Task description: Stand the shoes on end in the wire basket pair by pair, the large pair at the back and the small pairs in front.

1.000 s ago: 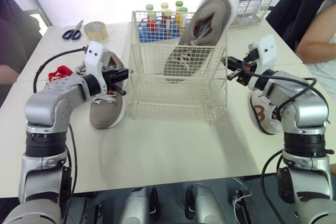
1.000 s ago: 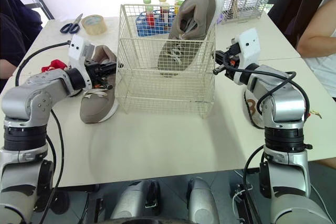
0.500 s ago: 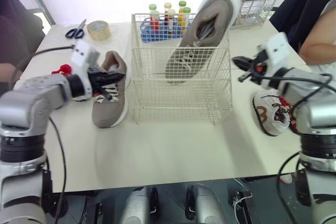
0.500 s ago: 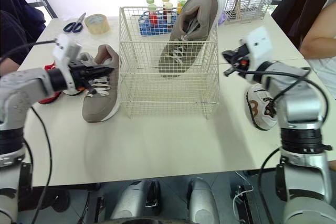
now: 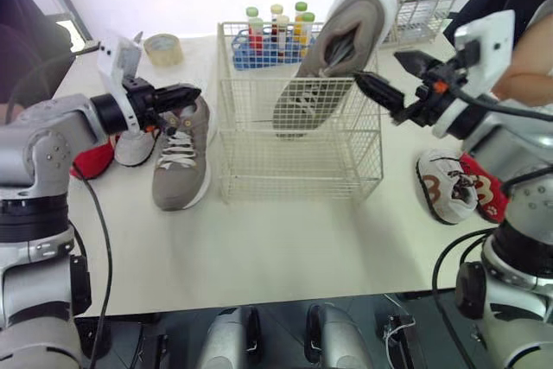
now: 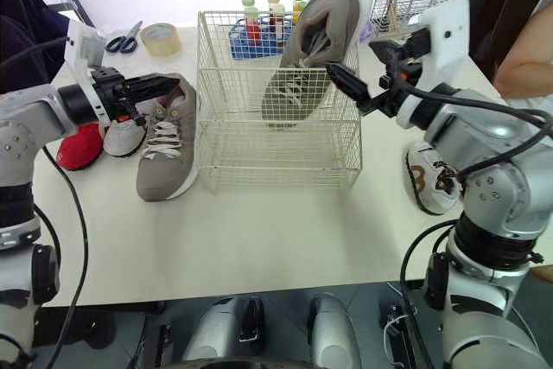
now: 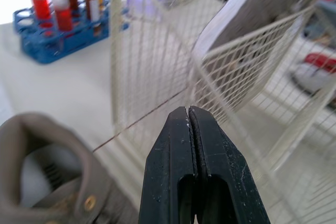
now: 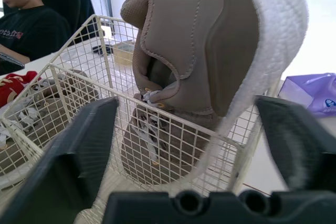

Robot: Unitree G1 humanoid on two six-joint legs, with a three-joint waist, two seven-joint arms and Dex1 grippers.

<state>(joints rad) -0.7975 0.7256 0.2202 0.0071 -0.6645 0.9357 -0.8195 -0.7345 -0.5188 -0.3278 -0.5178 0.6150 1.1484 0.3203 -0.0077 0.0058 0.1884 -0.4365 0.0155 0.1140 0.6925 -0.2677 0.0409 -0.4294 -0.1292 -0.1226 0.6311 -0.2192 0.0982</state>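
Stock, left to right, against the task:

1. Left red shoe (image 5: pixel 89 160), small, flat on the table (image 5: pixel 285 239). Not yet placed.
2. Left white shoe (image 5: pixel 134 146), small, touching the red one. Not yet placed.
3. Left gripper (image 5: pixel 192 91): my left arm reaches in from the side, forearm about level. The fingers are pressed together on nothing. The tip hovers over the heel of item 4 and points at the basket.
4. Large shoe on the table (image 5: pixel 180 160), tan, sole down, just beside the basket's left wall. Not yet placed.
5. Basket (image 5: pixel 259 170), wire, mid-table. It has a single occupant, item 6.
6. Large shoe in the basket (image 5: pixel 333 49), tan with a white sole, standing toe down. It leans toward the back right corner, with its heel well above the rim. This is the one shoe done.
7. Right gripper (image 5: pixel 380 68): my right arm is raised, wrist high, angled down and inward. The fingers are spread wide and hold nothing. They are aimed at the upper part of item 6, near it but apart.
8. Right white shoe (image 5: pixel 441 186), small, on the table well right of the basket. Not yet placed.
9. Right red shoe (image 5: pixel 484 189), small, touching item 8. Not yet placed.

Tally, as I judge it: one shoe of six is stood. The large pair is half done, and its mate goes in next, at the back. Both small pairs remain, seemingly split across the two sides.
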